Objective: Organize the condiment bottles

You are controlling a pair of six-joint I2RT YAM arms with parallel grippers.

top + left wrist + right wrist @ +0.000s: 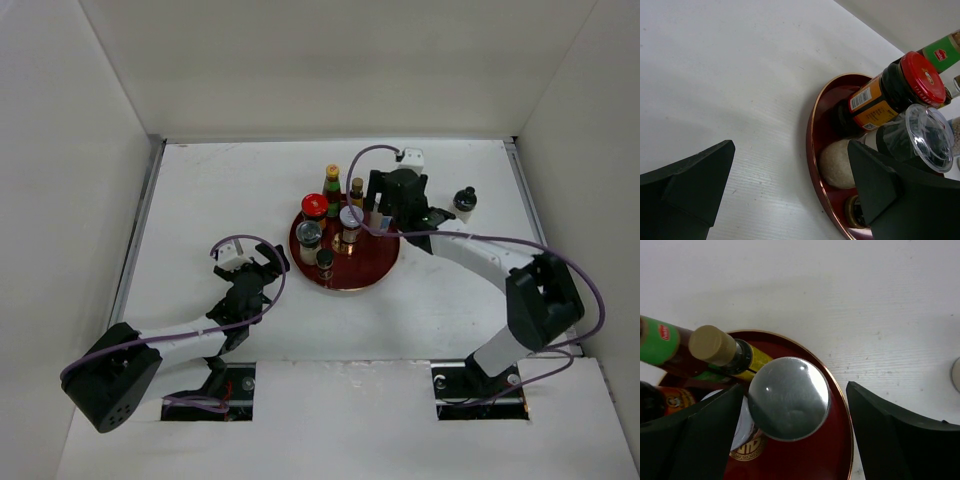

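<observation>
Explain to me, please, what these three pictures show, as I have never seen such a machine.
These are two robot arms bolted to a white table. The wide picture looks down from above; the other two come from cameras on each wrist. A round dark-red tray holds several condiment bottles, among them a red-capped jar. One black-capped bottle stands off the tray, to the right. The left hand is open beside the tray, holding nothing. The right hand is open with a silver-topped cylinder between its fingers, not gripped.

Left gripper (272, 257) hovers open just left of the tray (375, 268), while right gripper (380, 218) spreads wide above its right rim.
</observation>
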